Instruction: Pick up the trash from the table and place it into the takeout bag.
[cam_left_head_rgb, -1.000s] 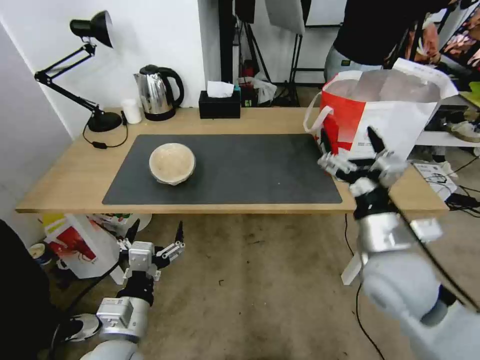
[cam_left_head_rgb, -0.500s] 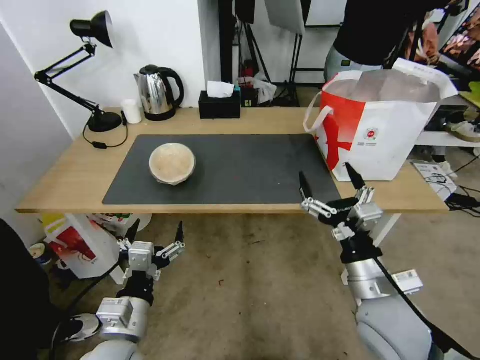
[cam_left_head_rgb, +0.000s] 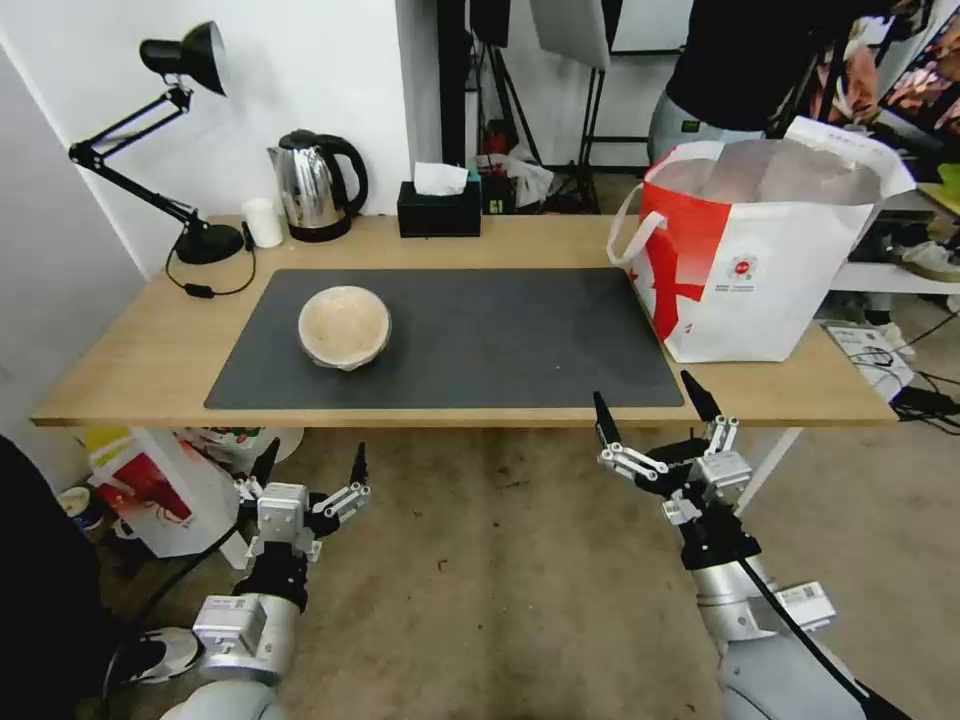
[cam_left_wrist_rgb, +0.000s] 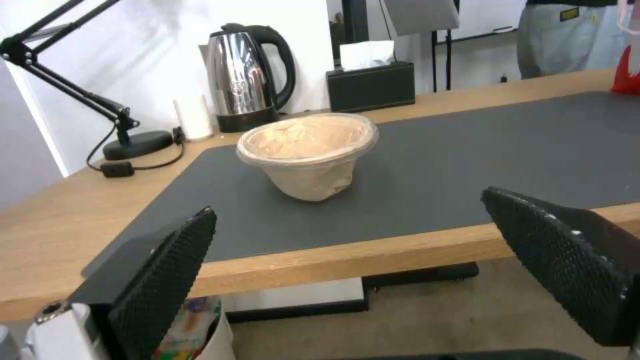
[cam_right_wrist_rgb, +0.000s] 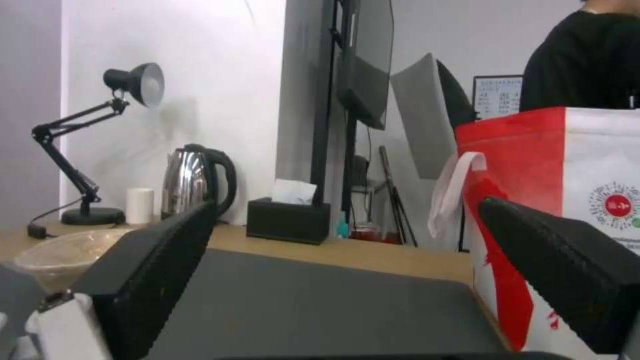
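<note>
In front of the worktop (cam_left_head_rgb: 140, 380) and above its height, your right tool (cam_left_head_rgb: 655, 410) hangs over the floor with its two black fingers spread wide and nothing between them. Ahead and to its right, standing on the worktop's right end, you have the takeout bag (cam_left_head_rgb: 790, 290), upright, mouth open, foil lining showing, one white loop handle (cam_left_head_rgb: 625, 235) drooping on the side nearer the mat. From your right wrist camera the bag (cam_right_wrist_rgb: 587, 210) sits just past the tool's right finger, red side facing the mat.

Your left tool (cam_left_head_rgb: 310, 470) waits low in front of the worktop's left half, also a little above the worktop's height, fingers (cam_left_wrist_rgb: 167, 270) spread and empty. Straight ahead of it, the beige bowl (cam_left_head_rgb: 344, 326) rests upright on the dark grey mat (cam_left_head_rgb: 500, 340), on the mat's left part, well apart from the bag. Your left wrist camera shows the bowl (cam_left_wrist_rgb: 308, 152) between the two fingertips' lines of sight, a clear film over its top.

Beyond the bowl, along the back of the worktop, you see a desk lamp (cam_left_head_rgb: 170, 140), a small white cup (cam_left_head_rgb: 264, 221), a steel kettle (cam_left_head_rgb: 315, 185) and a black tissue box (cam_left_head_rgb: 439, 208).
</note>
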